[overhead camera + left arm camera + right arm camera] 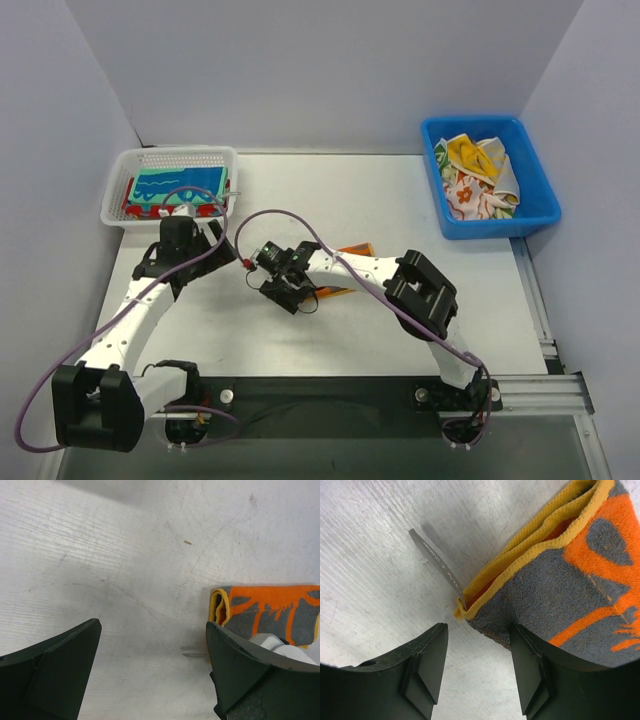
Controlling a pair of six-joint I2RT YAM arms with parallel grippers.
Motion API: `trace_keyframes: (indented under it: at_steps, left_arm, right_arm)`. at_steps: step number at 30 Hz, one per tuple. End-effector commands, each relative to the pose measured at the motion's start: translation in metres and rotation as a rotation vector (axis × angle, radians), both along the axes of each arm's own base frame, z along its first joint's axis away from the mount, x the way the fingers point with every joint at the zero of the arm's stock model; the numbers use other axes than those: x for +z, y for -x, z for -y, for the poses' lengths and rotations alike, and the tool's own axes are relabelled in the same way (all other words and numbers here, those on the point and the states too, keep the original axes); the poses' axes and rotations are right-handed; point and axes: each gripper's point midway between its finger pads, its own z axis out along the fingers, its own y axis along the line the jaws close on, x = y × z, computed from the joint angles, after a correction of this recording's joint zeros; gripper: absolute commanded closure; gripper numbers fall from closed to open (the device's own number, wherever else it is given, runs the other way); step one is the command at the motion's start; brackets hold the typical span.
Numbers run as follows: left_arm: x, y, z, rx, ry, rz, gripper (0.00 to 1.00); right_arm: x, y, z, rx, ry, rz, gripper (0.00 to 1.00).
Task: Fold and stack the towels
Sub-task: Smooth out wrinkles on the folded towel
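A folded grey towel with orange print and yellow border (pixel 570 580) lies on the table in the middle (pixel 352 251). A small grey label (pixel 435 562) sticks out of its corner. My right gripper (pixel 477 630) is half open and closing right at that corner, with only table between the fingers and the right finger (pixel 535 670) over the towel's edge. From above, the right gripper (pixel 290 293) sits on the towel's left end. My left gripper (pixel 153 625) is wide open over bare table, with the towel's end (pixel 270 610) to its right. Seen from above, the left gripper (pixel 210 232) is near the basket.
A white mesh basket (pixel 175 153) at the back left holds a folded teal towel (pixel 178 186) on top of a red-patterned one (pixel 130 205). A blue bin (pixel 545 210) at the back right holds several crumpled towels (pixel 480 175). Cables loop over both arms.
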Motion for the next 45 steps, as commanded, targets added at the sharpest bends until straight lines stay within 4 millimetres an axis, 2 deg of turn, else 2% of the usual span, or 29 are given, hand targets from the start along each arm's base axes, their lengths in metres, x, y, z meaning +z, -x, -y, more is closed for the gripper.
trace_keyframes:
  at_steps: [1,6,12,18,27,31,34,38,40,43,44,45]
  left_arm:
    - [0.007,-0.005,-0.002,-0.016,-0.017,0.015,0.03]
    - [0.007,-0.005,-0.004,-0.017,-0.022,0.018,0.03]
    - [0.004,-0.005,-0.006,-0.015,-0.024,0.013,0.03]
    - [0.002,-0.006,-0.012,-0.001,-0.032,0.010,0.03]
    - [0.002,-0.006,-0.014,0.003,-0.022,0.010,0.02]
    - [0.002,-0.007,-0.015,0.004,-0.015,0.009,0.03]
    - [0.000,-0.006,-0.015,0.007,-0.011,0.004,0.03]
    - [-0.001,-0.006,-0.015,0.006,-0.007,0.001,0.03]
    - [-0.001,-0.006,-0.015,0.008,-0.005,0.002,0.03]
    - [-0.003,-0.005,-0.015,0.006,-0.005,-0.003,0.03]
    - [-0.004,-0.005,-0.015,0.006,-0.005,-0.007,0.03]
    - [-0.005,-0.004,-0.014,0.006,-0.003,-0.007,0.03]
  right_arm:
    - [0.008,0.000,0.004,0.031,0.070,0.027,0.48]
    - [0.015,-0.003,0.002,0.043,0.087,0.064,0.52]
    - [0.009,-0.002,-0.001,0.065,0.106,0.056,0.55]
    - [0.007,0.001,-0.011,0.092,0.089,0.033,0.55]
    - [-0.007,0.006,-0.009,0.111,0.132,0.008,0.56]
    - [-0.026,0.011,0.000,0.115,0.190,-0.017,0.58]
    - [-0.038,0.013,0.011,0.115,0.240,-0.030,0.62]
    - [-0.051,0.012,0.027,0.125,0.315,-0.023,0.75]
    - [-0.056,0.012,0.032,0.133,0.343,-0.020,0.79]
    - [-0.060,0.010,0.036,0.131,0.354,-0.025,0.93]
    - [-0.059,0.009,0.035,0.127,0.347,-0.028,1.00]
    - [-0.057,0.008,0.035,0.123,0.338,-0.029,1.00]
